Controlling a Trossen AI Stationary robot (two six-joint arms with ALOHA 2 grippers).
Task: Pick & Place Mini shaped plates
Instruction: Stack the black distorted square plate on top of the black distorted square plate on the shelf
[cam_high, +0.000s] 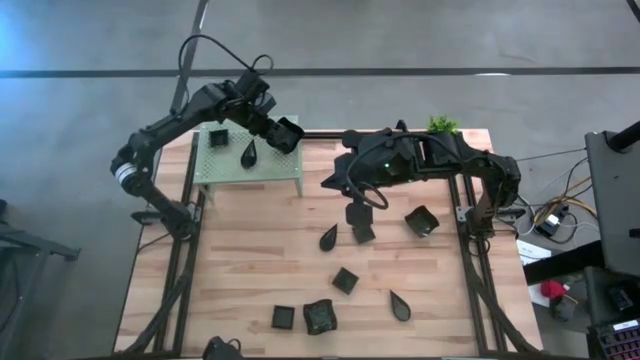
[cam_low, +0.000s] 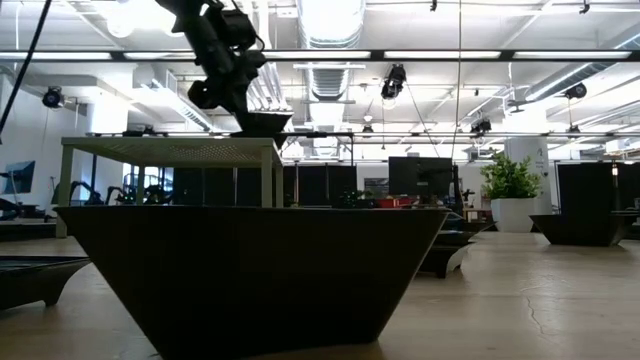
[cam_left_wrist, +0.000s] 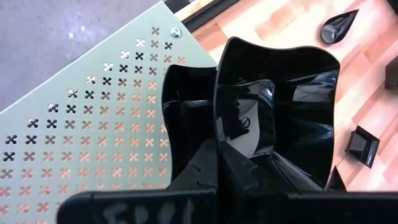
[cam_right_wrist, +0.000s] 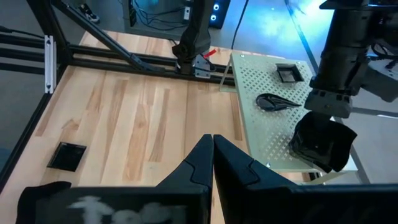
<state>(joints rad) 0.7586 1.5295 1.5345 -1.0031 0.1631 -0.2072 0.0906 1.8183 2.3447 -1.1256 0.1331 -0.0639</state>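
Observation:
My left gripper (cam_high: 272, 124) is over the far right corner of the green perforated stand (cam_high: 250, 172) and is shut on a black square mini plate (cam_high: 288, 135). In the low view this plate (cam_low: 265, 122) hangs just above the stand top (cam_low: 170, 146). On the stand lie a square plate (cam_high: 218, 138) and a leaf-shaped plate (cam_high: 248, 153). More black plates lie flat on the wooden table, among them a leaf (cam_high: 328, 237) and squares (cam_high: 362, 235) (cam_high: 422, 221) (cam_high: 345, 280). My right gripper (cam_right_wrist: 212, 149) is shut and holds nothing, above the table's middle and pointing toward the left. My left gripper pinches one raised wall (cam_left_wrist: 219, 118) of the square plate, one finger (cam_left_wrist: 249, 174) inside the hollow and the other (cam_left_wrist: 193, 171) outside. It comes from above, pointing down. The plate (cam_right_wrist: 320, 143) hangs tilted below the fingers, lifted clear above the stand's edge.
Near the table's front edge lie a leaf plate (cam_high: 400, 305) and two square ones (cam_high: 283, 317) (cam_high: 320, 316); the low view is largely filled by one such plate (cam_low: 250, 270). A small green potted plant (cam_high: 442, 124) stands at the far right. Bare wood lies left of the middle.

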